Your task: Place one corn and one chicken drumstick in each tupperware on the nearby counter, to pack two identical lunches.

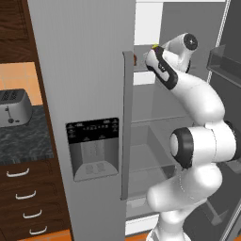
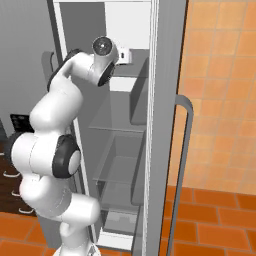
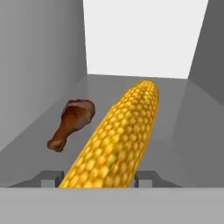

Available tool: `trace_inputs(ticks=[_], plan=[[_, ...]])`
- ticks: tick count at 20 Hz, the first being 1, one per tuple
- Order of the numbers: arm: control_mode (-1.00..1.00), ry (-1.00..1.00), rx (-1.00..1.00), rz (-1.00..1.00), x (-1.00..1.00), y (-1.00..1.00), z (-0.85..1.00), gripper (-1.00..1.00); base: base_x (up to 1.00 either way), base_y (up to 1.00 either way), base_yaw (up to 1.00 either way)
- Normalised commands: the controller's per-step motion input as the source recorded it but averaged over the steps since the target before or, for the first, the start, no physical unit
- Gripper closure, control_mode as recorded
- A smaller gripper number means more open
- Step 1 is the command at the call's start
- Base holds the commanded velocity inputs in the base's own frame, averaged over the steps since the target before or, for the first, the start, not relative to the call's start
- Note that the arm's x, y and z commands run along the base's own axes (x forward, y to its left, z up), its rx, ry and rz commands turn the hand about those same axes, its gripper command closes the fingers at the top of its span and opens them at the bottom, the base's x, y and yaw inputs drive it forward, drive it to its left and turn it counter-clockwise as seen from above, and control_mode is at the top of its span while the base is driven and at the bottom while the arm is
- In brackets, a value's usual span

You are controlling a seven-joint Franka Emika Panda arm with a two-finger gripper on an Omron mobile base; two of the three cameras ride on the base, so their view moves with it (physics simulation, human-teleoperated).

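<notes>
Our hand [image 3: 99, 178] reaches into the fridge, half-closed with a finger on either side of the corn [image 3: 117, 140], gripping it for lifting out. One chicken drumstick [image 3: 72, 123] lies apart on the shelf [image 3: 175, 131], left for a separate trip.

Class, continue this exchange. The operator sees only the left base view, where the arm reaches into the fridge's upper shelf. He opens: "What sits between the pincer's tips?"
Observer: The corn. In the hand view it runs lengthwise through the pincer, with both tips against its sides.
Operator: What else is on that shelf?
Observer: One chicken drumstick. It lies apart from the corn, to its left in the hand view, with the narrow bone end nearer the camera.
</notes>
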Motion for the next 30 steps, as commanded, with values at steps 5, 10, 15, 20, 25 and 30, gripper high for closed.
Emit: trace_inputs(ticks=[5, 10, 15, 20, 25, 30], plan=[[-1.0, -0.54, 0.01, -0.06, -1.0, -0.11, 0.04, 1.0, 0.0, 0.0, 0.0], [-1.0, -0.03, 0.11, -0.23, -1.0, -0.23, 0.15, 1.0, 0.0, 0.0, 0.0], [-1.0, 0.26, 0.05, -0.2, -1.0, -0.06, 0.44, 1.0, 0.0, 0.0, 0.0], [-1.0, 0.43, 0.06, -0.13, -1.0, -0.13, 0.47, 1.0, 0.0, 0.0, 0.0], [-1.0, 0.68, -0.06, -0.03, -0.98, -0.01, -0.52, 1.0, 0.0, 0.0, 0.0], [-1.0, 0.46, -0.03, 0.0, -0.97, -0.02, -0.95, 1.0, 0.0, 0.0, 0.0]])
